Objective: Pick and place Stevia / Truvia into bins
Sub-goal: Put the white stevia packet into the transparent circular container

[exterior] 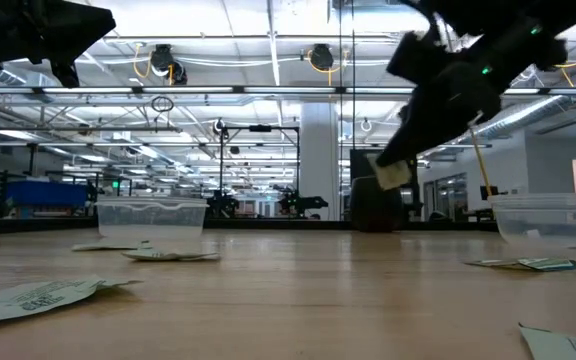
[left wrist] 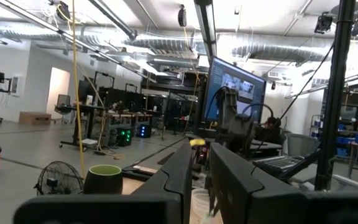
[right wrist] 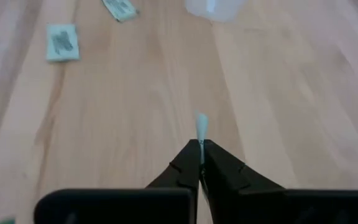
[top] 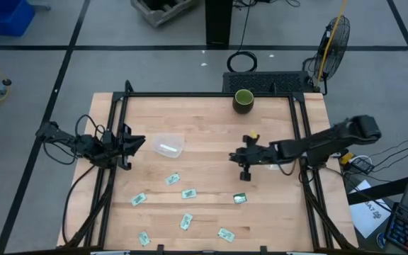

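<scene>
Right hand pinching a Stevia sachet above table, left hand slightly open.

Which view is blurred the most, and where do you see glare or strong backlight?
The right wrist view is soft: the sachets on the wood lack detail. In the low view the bright ceiling lights leave the right hand a dark silhouette. In the high view the floor shows small glare spots.
</scene>
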Controlling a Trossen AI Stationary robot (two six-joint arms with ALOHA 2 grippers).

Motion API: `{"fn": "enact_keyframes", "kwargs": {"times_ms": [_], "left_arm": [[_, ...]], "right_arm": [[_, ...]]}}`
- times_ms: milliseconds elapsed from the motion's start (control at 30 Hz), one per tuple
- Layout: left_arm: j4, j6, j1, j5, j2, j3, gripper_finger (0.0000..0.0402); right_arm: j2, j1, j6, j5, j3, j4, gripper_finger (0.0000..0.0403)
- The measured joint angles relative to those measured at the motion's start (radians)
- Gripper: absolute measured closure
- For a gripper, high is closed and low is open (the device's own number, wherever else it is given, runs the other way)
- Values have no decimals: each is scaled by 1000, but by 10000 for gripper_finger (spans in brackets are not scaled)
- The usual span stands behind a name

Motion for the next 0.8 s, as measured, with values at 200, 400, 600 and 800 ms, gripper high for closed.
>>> {"fn": "enact_keyframes", "kwargs": {"times_ms": [200,400,600,800], "left_arm": [[-1,2,0,-1,0,0,339],[-1,0,0,-3,0,0,339],[-1,-3,0,-2,0,0,339],[-8,-5,0,-2,0,0,339]], "right_arm": [[-162,95,206,201,0,-345,398],[-247,192,423,317,0,-539,398],[-262,256,634,315,0,-758,398],[-263,288,835,275,-4,-930,397]]}}
